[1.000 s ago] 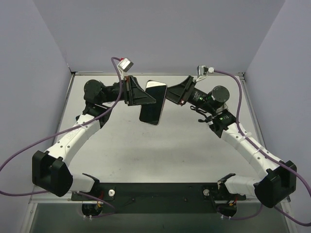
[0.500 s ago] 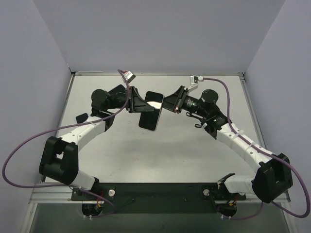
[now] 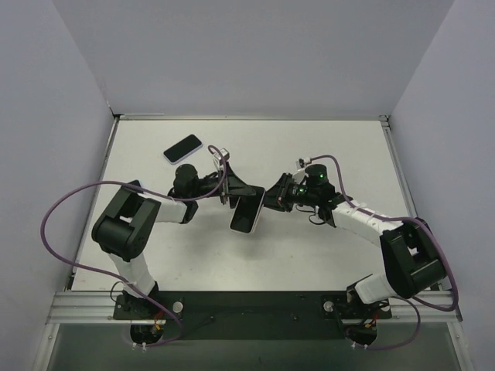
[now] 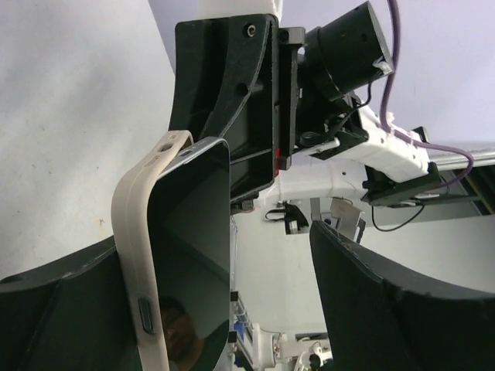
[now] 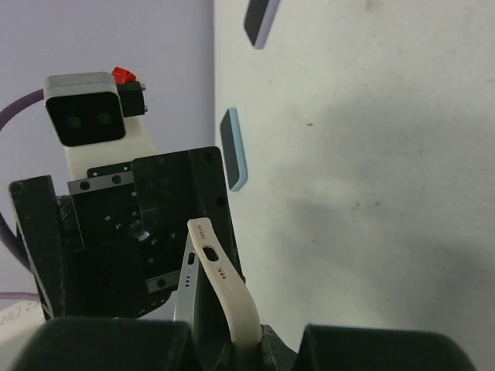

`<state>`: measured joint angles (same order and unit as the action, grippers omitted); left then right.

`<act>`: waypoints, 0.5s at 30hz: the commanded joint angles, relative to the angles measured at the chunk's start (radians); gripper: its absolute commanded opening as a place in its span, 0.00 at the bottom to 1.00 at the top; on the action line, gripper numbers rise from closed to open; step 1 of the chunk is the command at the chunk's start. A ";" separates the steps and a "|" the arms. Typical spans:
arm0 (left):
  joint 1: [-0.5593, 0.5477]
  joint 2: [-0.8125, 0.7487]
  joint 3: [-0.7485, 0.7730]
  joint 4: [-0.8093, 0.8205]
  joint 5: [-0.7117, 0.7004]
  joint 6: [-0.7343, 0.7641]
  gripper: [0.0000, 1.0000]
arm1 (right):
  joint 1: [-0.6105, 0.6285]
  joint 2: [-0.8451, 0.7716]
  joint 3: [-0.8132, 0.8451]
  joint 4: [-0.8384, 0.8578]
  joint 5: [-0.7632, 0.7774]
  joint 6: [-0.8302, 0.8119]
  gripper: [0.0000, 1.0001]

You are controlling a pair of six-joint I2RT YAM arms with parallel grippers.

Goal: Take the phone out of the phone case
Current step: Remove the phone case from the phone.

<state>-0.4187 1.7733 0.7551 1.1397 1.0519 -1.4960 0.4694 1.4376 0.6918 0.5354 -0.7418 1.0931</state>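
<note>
Two grippers meeting mid-frame over table (image 3: 325, 255), phone (image 3: 249, 210) hanging between them, sitting in cream phone case (image 4: 133, 232). Screen dark and glossy, case lip peeling off one top corner in left wrist view. Long axis running roughly top-to-bottom of overhead frame, lower end leaning toward bottom left. Right gripper (image 3: 271, 199) pinching tight on case's upper end. Left gripper (image 3: 240, 192) standing wide, not clamping like a sec ago. Whole bundle sitting lower in frame than before, arms folding in. Second phone (image 3: 182, 148) lying upper left.

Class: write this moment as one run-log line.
left gripper: open, straddling phone | right gripper: shut on phone case edge | case corner lifted off phone
</note>
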 commanded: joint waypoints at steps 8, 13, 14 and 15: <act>-0.025 -0.089 0.015 -0.246 -0.214 0.345 0.91 | -0.049 -0.003 0.142 -0.733 0.102 -0.366 0.00; -0.035 -0.161 0.044 -0.595 -0.319 0.568 0.92 | -0.054 0.026 0.261 -0.929 0.246 -0.433 0.00; -0.035 -0.176 0.038 -0.607 -0.316 0.572 0.93 | -0.055 0.032 0.268 -0.940 0.252 -0.440 0.00; -0.037 -0.182 0.036 -0.616 -0.317 0.574 0.93 | -0.054 0.044 0.281 -0.959 0.263 -0.446 0.00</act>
<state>-0.4629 1.6779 0.7490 0.6804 0.8127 -1.0809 0.4244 1.4540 0.9104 -0.1669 -0.5793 0.7341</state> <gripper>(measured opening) 0.924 0.092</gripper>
